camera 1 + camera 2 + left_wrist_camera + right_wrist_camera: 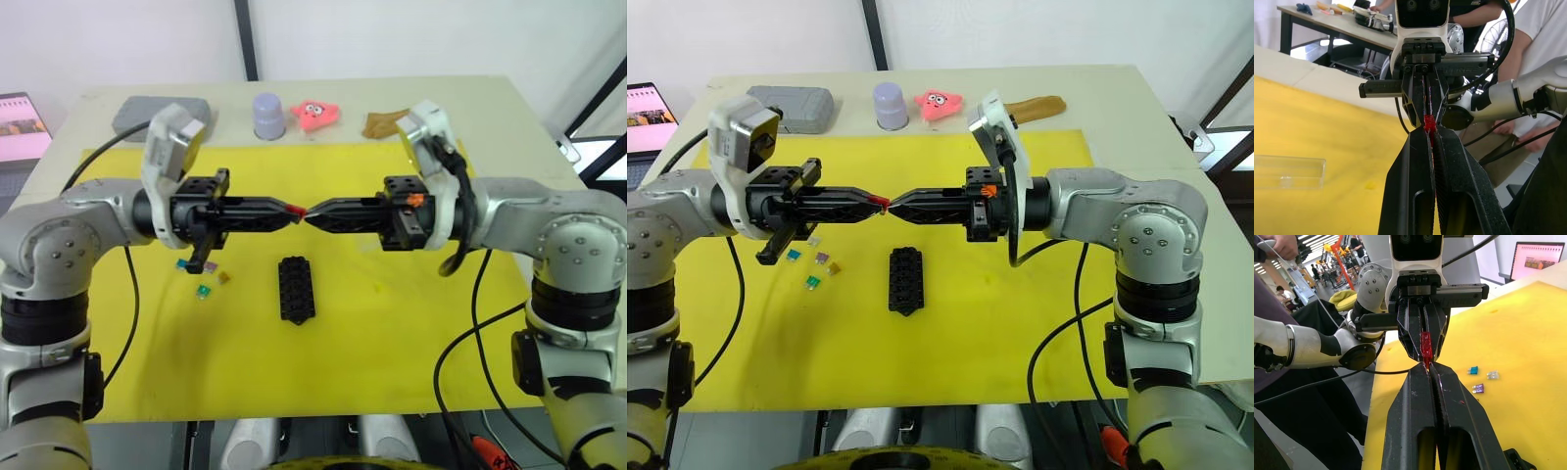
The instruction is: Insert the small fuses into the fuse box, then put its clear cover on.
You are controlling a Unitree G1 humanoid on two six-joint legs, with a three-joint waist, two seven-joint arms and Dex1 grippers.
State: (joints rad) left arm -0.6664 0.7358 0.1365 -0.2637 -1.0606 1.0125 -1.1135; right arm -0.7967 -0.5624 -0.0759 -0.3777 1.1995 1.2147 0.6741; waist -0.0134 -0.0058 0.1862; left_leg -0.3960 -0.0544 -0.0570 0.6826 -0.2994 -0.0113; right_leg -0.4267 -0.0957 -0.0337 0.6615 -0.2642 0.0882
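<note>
Above the yellow mat (392, 323) my two grippers meet tip to tip. My left gripper (295, 211) is shut on a small red fuse (1425, 346), which pokes out of its tips. My right gripper (311, 215) is shut too, and its tips touch the fuse's free end; I cannot tell whether it pinches it. The black fuse box (296, 290) lies on the mat just below the tips. Several loose fuses lie left of it: blue (794, 255), purple (821, 258), green (810, 282) and others. The clear cover (1288, 171) lies flat on the mat.
Along the table's far edge stand a grey rounded case (162, 113), a lilac cup (267, 115), a pink toy (315, 113) and a brown object (384, 122). A laptop (20, 127) sits off the table's left side. People stand behind a far table in the wrist views.
</note>
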